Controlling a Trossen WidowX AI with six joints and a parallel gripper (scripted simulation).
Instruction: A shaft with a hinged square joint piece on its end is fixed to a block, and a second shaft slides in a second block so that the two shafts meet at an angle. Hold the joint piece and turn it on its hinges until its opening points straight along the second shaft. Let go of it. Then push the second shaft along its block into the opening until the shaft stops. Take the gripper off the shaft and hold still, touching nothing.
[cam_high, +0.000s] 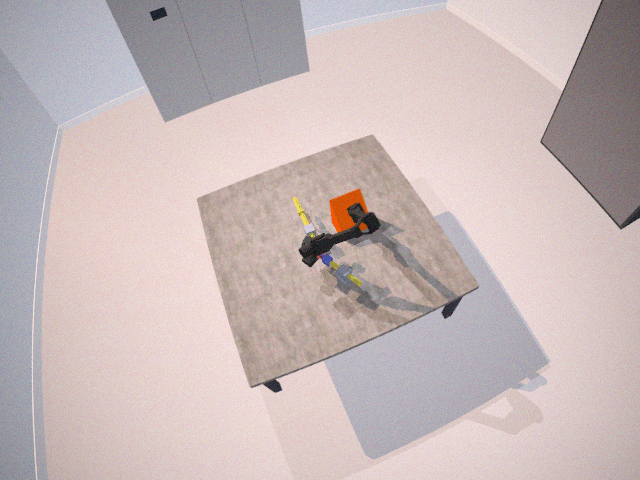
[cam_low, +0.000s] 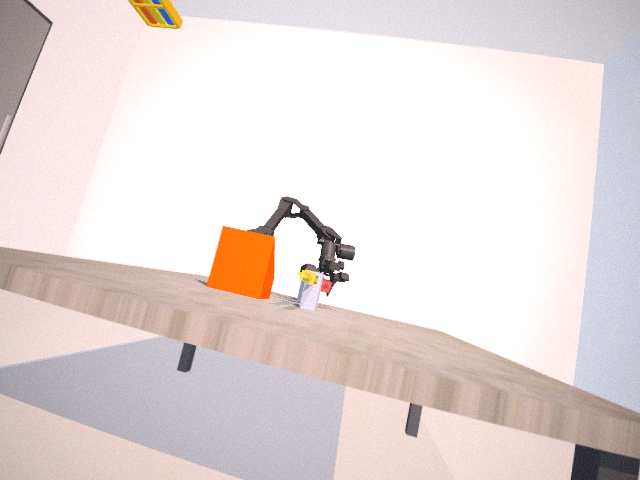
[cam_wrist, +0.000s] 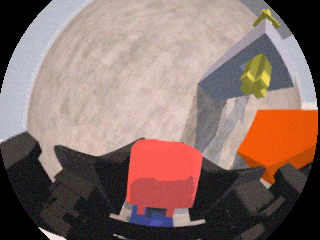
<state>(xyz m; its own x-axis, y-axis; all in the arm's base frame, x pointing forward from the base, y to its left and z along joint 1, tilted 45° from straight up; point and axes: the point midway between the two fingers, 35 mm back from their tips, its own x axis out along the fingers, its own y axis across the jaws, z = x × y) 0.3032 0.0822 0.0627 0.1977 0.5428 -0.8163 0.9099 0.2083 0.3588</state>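
The red joint piece (cam_high: 318, 256) (cam_low: 326, 285) (cam_wrist: 164, 167) is between the fingers of my gripper (cam_wrist: 164, 175), which is shut on it. Its blue hinge part (cam_high: 326, 259) (cam_wrist: 157, 218) sits behind it, on the first shaft (cam_high: 354, 280). That shaft runs through a grey block (cam_high: 343, 271). The yellow second shaft (cam_high: 299, 206) (cam_low: 308, 277) (cam_wrist: 256, 76) passes through a pale block (cam_high: 309, 228) (cam_low: 311, 298) (cam_wrist: 227, 80). In the wrist view its near end stands apart from the joint piece, up and to the right. The joint piece's opening is hidden, so its exact direction cannot be told.
A large orange block (cam_high: 346, 211) (cam_low: 241, 263) (cam_wrist: 282, 137) stands on the wooden table (cam_high: 258, 310) (cam_low: 361, 341) beside the arm's base. It is on the right in the wrist view, near the second shaft's block. The arm reaches over from beside it.
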